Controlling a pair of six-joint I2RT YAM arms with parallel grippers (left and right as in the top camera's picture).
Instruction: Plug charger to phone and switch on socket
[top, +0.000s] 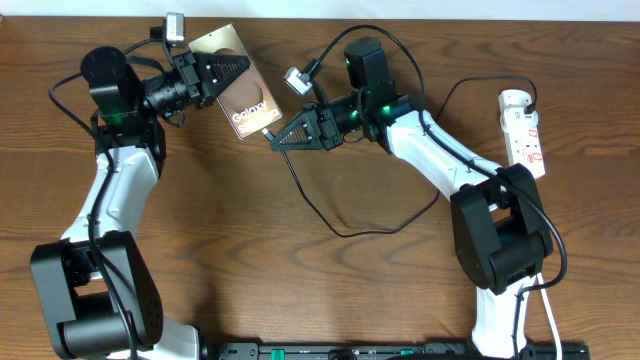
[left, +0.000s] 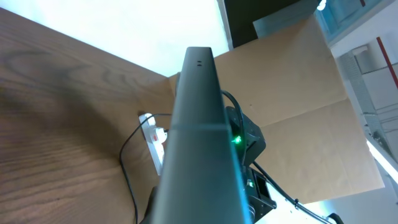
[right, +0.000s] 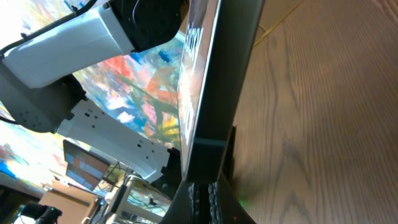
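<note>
We find the phone (top: 245, 100) at eleven o'clock over the table (top: 300, 290), the socket (top: 525, 135) at three, and the charger (top: 345, 235) looping between them.

A glossy brown rectangular phone (top: 243, 95) is showing white "Galaxy" lettering and a pale oval patch. A long thin black charger cable (top: 350, 236) is contrasting with the brown wood-grain surface (top: 300, 300). A white elongated power strip (top: 525, 125) is showing small red marks.
</note>
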